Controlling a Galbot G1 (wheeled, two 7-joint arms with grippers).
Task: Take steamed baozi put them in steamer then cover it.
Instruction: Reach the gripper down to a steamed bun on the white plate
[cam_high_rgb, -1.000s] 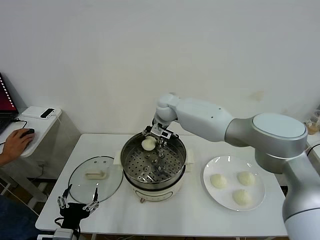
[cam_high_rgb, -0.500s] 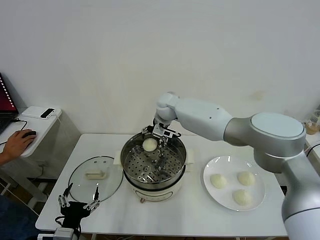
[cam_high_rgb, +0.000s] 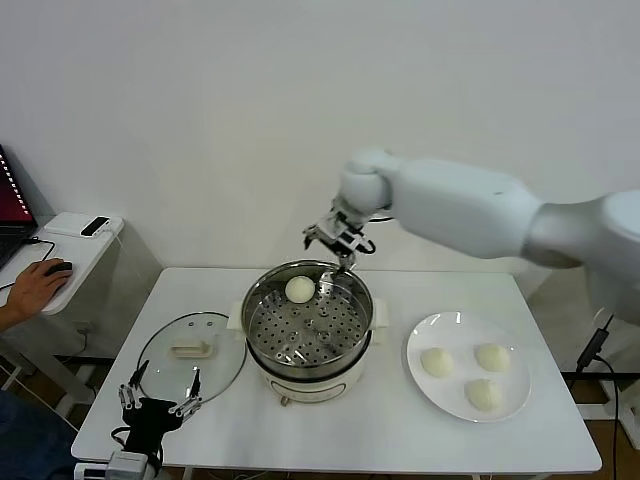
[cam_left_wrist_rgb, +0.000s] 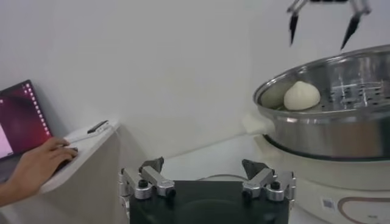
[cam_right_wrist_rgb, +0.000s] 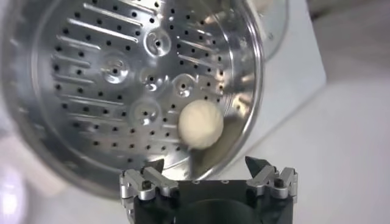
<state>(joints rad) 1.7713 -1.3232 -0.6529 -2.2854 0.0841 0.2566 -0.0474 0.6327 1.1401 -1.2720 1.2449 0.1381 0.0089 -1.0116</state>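
One baozi (cam_high_rgb: 299, 290) lies on the perforated tray at the back of the steel steamer (cam_high_rgb: 260, 320). It also shows in the right wrist view (cam_right_wrist_rgb: 200, 124) and the left wrist view (cam_left_wrist_rgb: 303, 96). My right gripper (cam_high_rgb: 338, 240) is open and empty, raised above the steamer's back rim. Three more baozi (cam_high_rgb: 437, 362) lie on a white plate (cam_high_rgb: 417, 345) to the steamer's right. The glass cover (cam_high_rgb: 160, 365) with its cream handle (cam_high_rgb: 190, 350) lies flat on the table left of the steamer. My left gripper (cam_high_rgb: 158, 400) is open and empty, raised above the table's front left.
The white table (cam_high_rgb: 400, 430) carries everything. A person's hand (cam_high_rgb: 30, 285) rests on a mouse at a side desk to the far left, beside a laptop. The steamer's cream base (cam_high_rgb: 300, 385) stands between cover and plate.
My right gripper let go of the baozi in the steamer and rose up and back, away from the pot. The left arm has not moved.
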